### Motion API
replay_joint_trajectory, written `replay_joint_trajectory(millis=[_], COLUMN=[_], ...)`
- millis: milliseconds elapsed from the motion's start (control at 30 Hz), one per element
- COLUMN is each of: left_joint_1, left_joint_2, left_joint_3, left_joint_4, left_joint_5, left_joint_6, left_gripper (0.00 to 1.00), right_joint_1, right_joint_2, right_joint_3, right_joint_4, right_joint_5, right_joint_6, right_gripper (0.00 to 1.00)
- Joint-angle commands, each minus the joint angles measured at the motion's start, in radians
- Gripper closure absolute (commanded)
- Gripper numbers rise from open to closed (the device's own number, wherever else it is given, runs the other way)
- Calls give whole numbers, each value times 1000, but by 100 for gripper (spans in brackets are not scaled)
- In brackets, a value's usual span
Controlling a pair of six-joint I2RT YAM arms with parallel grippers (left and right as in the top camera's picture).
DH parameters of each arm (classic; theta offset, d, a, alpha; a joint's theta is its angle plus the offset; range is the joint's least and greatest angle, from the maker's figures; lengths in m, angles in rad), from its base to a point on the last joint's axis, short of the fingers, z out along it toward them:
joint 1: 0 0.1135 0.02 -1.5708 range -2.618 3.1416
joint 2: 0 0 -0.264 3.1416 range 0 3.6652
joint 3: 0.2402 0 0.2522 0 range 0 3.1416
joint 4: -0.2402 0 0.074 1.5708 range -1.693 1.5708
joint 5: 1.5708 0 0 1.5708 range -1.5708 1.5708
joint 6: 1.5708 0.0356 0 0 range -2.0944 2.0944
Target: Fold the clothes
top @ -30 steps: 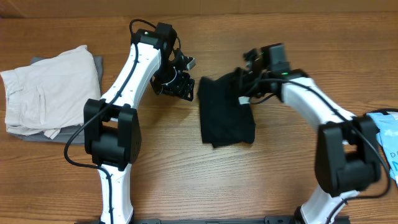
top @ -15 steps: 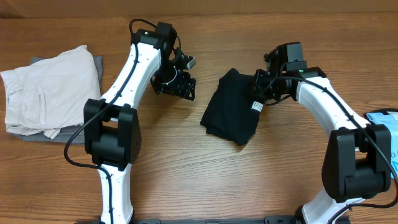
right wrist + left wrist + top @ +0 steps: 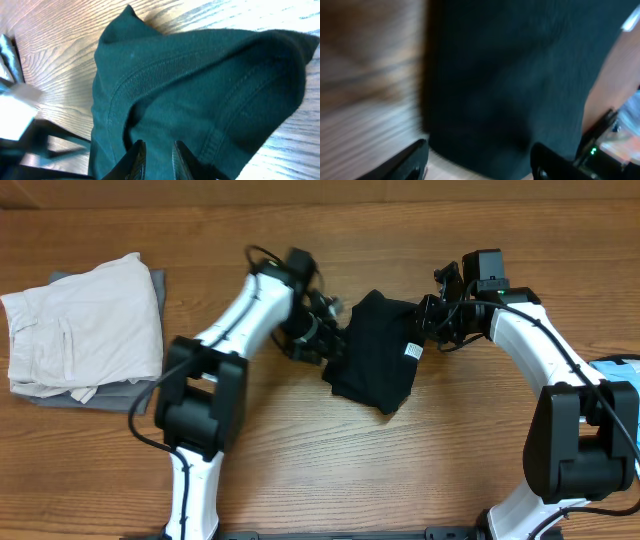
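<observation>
Overhead: the black T-shirt lies bunched at frame centre, with the left gripper at its left edge and the right gripper at its right edge. Left wrist, blurred: jaws spread wide before the shirt. Right wrist: jaws narrowly apart on the fabric; I cannot tell whether they pinch it.

**Robotics lab bench, not a home**

Looks like a robot test station. Filmed from straight above: a wood-grain table, with a left arm and a right arm, jointed and cased in white and black, rising from the near edge. Loose black cable trailing off the left one. Laundry laid out around them: black T-shirt, folded off-white garment, light blue item.
</observation>
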State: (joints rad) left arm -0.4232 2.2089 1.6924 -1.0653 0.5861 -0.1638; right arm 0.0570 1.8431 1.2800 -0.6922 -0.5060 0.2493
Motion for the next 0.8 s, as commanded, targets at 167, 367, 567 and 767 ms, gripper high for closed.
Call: replay_joint_trajectory(millis=[167, 367, 567, 767], left_joint_1=[-87, -49, 26, 156], left_joint_2=[-25, -25, -25, -26], left_joint_3=[-117, -117, -117, -89], left_joint_4=[111, -56, -155, -166], left_joint_5=[-2, -276, -478, -523], left_joint_6=[-320, -248, -153, -131], left_gripper=[79, 82, 78, 66], right_joint_1=[-8, -9, -9, 19], right_joint_2=[-22, -22, -24, -24], right_joint_3=[17, 18, 18, 15], right_joint_4=[-21, -21, -21, -64], right_joint_5=[-19, -20, -69, -169], right_joint_6=[-23, -42, -53, -128], right_gripper=[78, 78, 75, 62])
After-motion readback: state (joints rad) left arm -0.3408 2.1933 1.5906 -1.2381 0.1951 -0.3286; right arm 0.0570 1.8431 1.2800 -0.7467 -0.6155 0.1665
